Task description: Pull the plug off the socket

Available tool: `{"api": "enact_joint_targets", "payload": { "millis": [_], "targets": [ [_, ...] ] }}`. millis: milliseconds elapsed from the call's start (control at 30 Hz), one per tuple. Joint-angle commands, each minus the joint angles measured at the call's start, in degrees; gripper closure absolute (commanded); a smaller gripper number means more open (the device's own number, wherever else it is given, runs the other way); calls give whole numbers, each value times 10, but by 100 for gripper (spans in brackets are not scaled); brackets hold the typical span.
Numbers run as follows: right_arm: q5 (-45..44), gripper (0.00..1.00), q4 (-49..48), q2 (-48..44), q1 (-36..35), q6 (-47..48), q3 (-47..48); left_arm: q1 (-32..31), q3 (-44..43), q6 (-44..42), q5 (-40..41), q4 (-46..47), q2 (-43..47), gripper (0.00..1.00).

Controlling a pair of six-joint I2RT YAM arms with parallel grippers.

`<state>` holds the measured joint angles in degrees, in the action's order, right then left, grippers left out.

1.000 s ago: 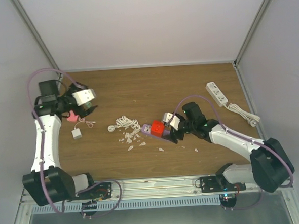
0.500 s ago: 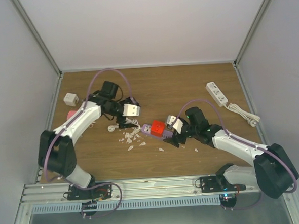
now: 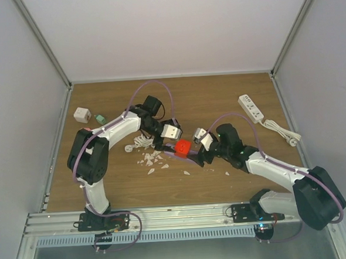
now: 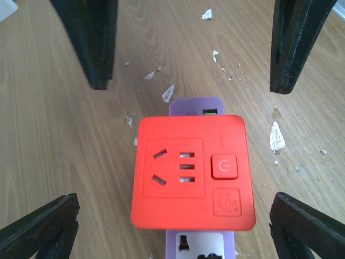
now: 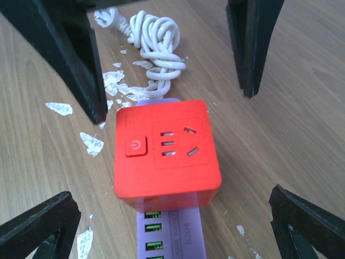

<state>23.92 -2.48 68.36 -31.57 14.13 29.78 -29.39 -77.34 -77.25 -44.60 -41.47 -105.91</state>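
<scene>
Wooden table (image 3: 218, 97): red plug (image 4: 191, 172) between left tool (image 4: 193, 83), right tool (image 5: 172, 103)

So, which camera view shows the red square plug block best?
The left wrist view: the red square plug block is centred, face-on, with its power button clear. The right wrist view shows the block almost as well, slightly tilted. The top external view shows the block only as a small red spot.

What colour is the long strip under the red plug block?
Purple. The power strip shows best in the right wrist view.
</scene>
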Motion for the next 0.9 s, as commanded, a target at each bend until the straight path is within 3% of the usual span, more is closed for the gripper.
{"api": "enact_joint_targets", "payload": {
  "millis": [0,233,533,700,867],
  "targets": [
    [-13,2,-47,-3,3,-30,-11,-17,-15,-30,-29,0,-27,4],
    [9,0,-100,2,-5,-70,-29,-20,-11,-12,-33,16,-44,10],
    [10,0,-138,48,-9,-68,-29,-7,-1,-3,-23,19,-41,38],
    [54,2,-92,28,18,-61,-8,8,3,16,-19,39,-36,48],
    [131,7,-31,16,95,-71,23,18,37,74,6,132,-21,52]
  ]
}}
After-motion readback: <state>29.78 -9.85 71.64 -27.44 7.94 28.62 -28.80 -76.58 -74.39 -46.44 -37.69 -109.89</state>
